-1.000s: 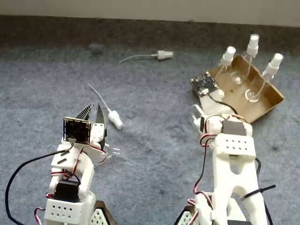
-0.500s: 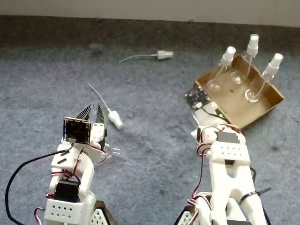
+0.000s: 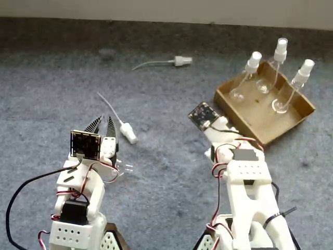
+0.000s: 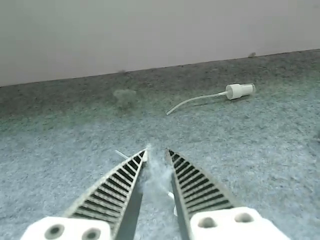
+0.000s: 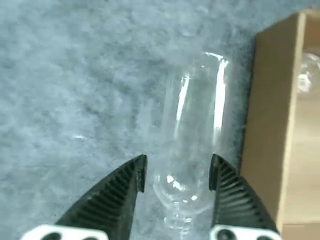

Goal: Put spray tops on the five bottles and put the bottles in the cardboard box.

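A clear bottle [image 5: 195,135] without a top lies on the carpet beside the cardboard box [image 5: 272,125]. My right gripper [image 5: 178,159] is open, with a finger on either side of the bottle's neck end. In the high view the box [image 3: 255,112] holds three upright bottles with spray tops [image 3: 281,49]. My left gripper [image 3: 104,119] is open just left of a loose spray top [image 3: 128,133] whose thin tube runs away from the arm. A second loose spray top [image 3: 179,61] lies farther back, beyond the left gripper [image 4: 156,151] in its wrist view as spray top [image 4: 239,90].
Grey carpet covers the table up to a pale wall [image 4: 150,35] at the back. A small clear piece, perhaps another bottle [image 3: 125,167], shows beside the left arm's wrist. The right arm's wrist board [image 3: 203,115] sits left of the box's near corner.
The right arm's wrist has swung left, away from the box's near corner. The left arm and the loose spray tops have not moved.
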`<move>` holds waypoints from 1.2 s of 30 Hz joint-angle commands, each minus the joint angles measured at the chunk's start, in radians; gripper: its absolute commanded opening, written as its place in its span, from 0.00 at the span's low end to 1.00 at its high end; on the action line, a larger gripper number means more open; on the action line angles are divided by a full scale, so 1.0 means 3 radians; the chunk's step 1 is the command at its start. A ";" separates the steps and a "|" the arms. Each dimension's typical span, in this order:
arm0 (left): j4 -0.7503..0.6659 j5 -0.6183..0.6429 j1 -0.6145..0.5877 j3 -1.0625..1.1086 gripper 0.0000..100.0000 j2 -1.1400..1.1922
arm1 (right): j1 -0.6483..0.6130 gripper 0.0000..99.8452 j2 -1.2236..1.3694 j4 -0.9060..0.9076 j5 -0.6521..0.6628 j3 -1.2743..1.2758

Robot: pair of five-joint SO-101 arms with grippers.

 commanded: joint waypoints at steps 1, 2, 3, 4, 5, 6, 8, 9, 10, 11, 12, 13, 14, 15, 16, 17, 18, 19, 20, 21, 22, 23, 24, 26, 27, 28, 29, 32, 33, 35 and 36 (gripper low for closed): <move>-0.0005 0.0000 0.0069 0.0008 0.01 -0.0043 | -0.0427 0.17 0.0008 0.0524 0.0041 -0.0049; -0.0005 0.0000 0.0069 0.0008 0.01 -0.0043 | -0.0534 0.17 0.0008 0.0652 0.0041 -0.0156; -0.0005 0.0000 0.0069 0.0008 0.01 -0.0043 | -0.0611 0.17 -0.0023 0.0739 0.0036 -0.0248; -0.0005 0.0000 0.0069 0.0008 0.01 -0.0043 | -0.0678 0.17 -0.0064 0.0826 0.0000 -0.0330; -0.0005 0.0000 0.0069 0.0008 0.01 -0.0043 | -0.0734 0.17 -0.0136 0.0882 -0.0087 -0.0407; -0.0005 0.0000 0.0069 0.0008 0.01 -0.0043 | -0.0775 0.17 -0.0212 0.0918 -0.0179 -0.0468; -0.0005 0.0000 0.0069 0.0008 0.01 -0.0043 | -0.0862 0.17 -0.0422 0.0949 -0.0322 -0.0565; -0.0005 0.0000 0.0069 0.0008 0.01 -0.0043 | -0.0898 0.17 -0.0540 0.0949 -0.0353 -0.0580; -0.0005 0.0000 0.0069 0.0008 0.01 -0.0043 | -0.0913 0.17 -0.0667 0.0949 -0.0368 -0.0606; -0.0005 0.0000 0.0069 0.0008 0.01 -0.0043 | -0.0918 0.17 -0.0806 0.0939 -0.0378 -0.0611; -0.0005 0.0000 0.0069 0.0008 0.01 -0.0043 | -0.0908 0.17 -0.0939 0.0933 -0.0378 -0.0611; -0.0005 0.0000 0.0069 0.0008 0.01 -0.0043 | -0.0898 0.17 -0.1082 0.0933 -0.0378 -0.0621; -0.0005 0.0000 0.0069 0.0008 0.01 -0.0043 | -0.0887 0.17 -0.1225 0.0939 -0.0373 -0.0611; -0.0005 0.0000 0.0069 0.0008 0.01 -0.0043 | -0.0826 0.17 -0.1363 0.0939 -0.0363 -0.0611; -0.0005 0.0000 0.0069 0.0008 0.01 -0.0043 | -0.0749 0.17 -0.1481 0.0933 -0.0358 -0.0606; -0.0005 0.0000 0.0069 0.0008 0.01 -0.0043 | -0.0673 0.17 -0.1578 0.0923 -0.0358 -0.0606; -0.0005 0.0000 0.0069 0.0008 0.01 -0.0043 | -0.0580 0.17 -0.1644 0.0898 -0.0358 -0.0601; -0.0005 0.0000 0.0074 0.0008 0.01 -0.0043 | -0.0453 0.17 -0.1680 0.0862 -0.0353 -0.0601; -0.0005 0.0000 0.0074 0.0008 0.01 -0.0043 | -0.0325 0.17 -0.1685 0.0811 -0.0353 -0.0601; -0.0005 0.0000 0.0074 0.0008 0.01 -0.0043 | -0.0207 0.17 -0.1655 0.0744 -0.0353 -0.0601; -0.0005 0.0000 0.0074 0.0008 0.01 -0.0043 | -0.0095 0.17 -0.1603 0.0693 -0.0353 -0.0601; -0.0005 0.0000 0.0074 0.0008 0.01 -0.0043 | 0.0008 0.17 -0.1532 0.0652 -0.0368 -0.0601; -0.0005 0.0000 0.0074 0.0008 0.01 -0.0043 | 0.0095 0.17 -0.1440 0.0616 -0.0378 -0.0601; -0.0005 0.0000 0.0074 0.0008 0.01 -0.0043 | 0.0228 0.16 -0.1235 0.0545 -0.0378 -0.0601; -0.0005 0.0000 0.0074 0.0008 0.01 -0.0043 | 0.0274 0.16 -0.1123 0.0499 -0.0378 -0.0601; -0.0005 0.0000 0.0074 0.0008 0.01 -0.0043 | 0.0304 0.15 -0.1010 0.0458 -0.0378 -0.0601; -0.0005 0.0000 0.0074 0.0008 0.01 -0.0043 | 0.0320 0.13 -0.0898 0.0407 -0.0384 -0.0601; -0.0005 0.0000 0.0074 0.0008 0.01 -0.0043 | 0.0325 0.00 -0.0601 0.0156 -0.0384 -0.0601; -0.0005 0.0000 0.0074 0.0008 0.01 -0.0043 | 0.0325 0.00 -0.0504 0.0064 -0.0384 -0.0606; -0.0005 0.0000 0.0074 0.0013 0.01 -0.0043 | 0.0330 0.03 -0.0309 -0.0069 -0.0455 -0.0632; -0.0005 0.0000 0.0074 0.0013 0.01 -0.0043 | 0.0330 0.02 -0.0217 -0.0115 -0.0547 -0.0637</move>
